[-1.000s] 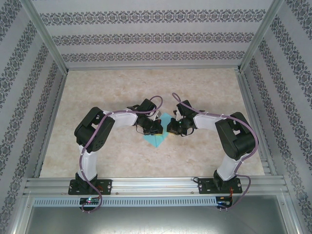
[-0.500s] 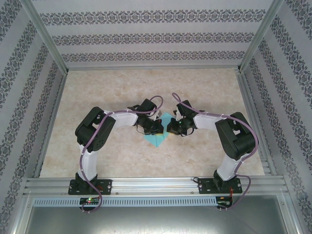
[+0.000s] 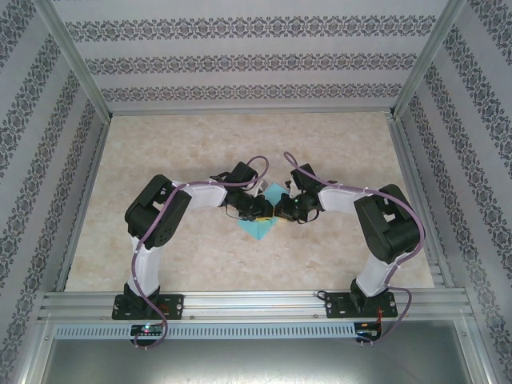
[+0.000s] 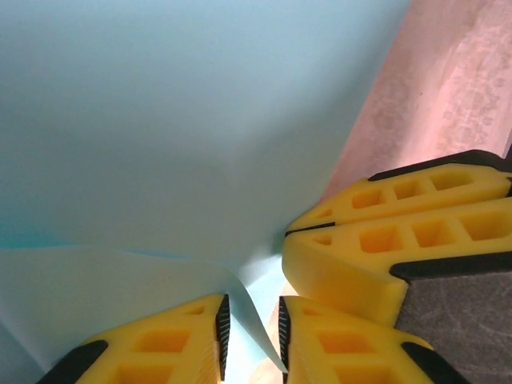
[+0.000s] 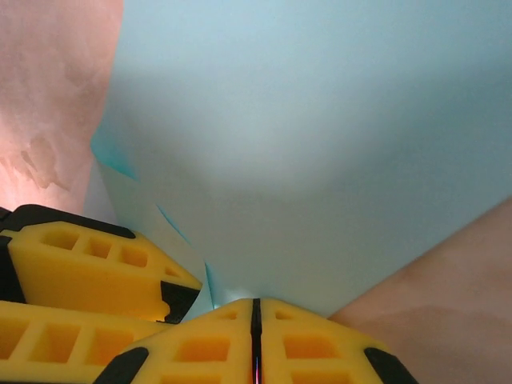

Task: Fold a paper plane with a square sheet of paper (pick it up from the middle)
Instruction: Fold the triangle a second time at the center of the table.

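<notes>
The square sheet of paper is turquoise and partly folded, its point towards the near edge at the table's middle. Both grippers meet over its far part. My left gripper is open: in the left wrist view its pads stand slightly apart around a loose curled flap of the sheet, left gripper. My right gripper is shut, its tips on the edge of the sheet. The right fingers lie just beside the left ones. The paper plane is not made yet.
The marbled beige table is fenced by aluminium rails and patterned walls. Both arms arch inward from their bases at the near edge, their elbows out to either side of the sheet.
My left gripper's jaws have parted from shut to slightly open, releasing the flap. The left wrist has edged slightly right. The right gripper and the sheet have stayed where they were.
</notes>
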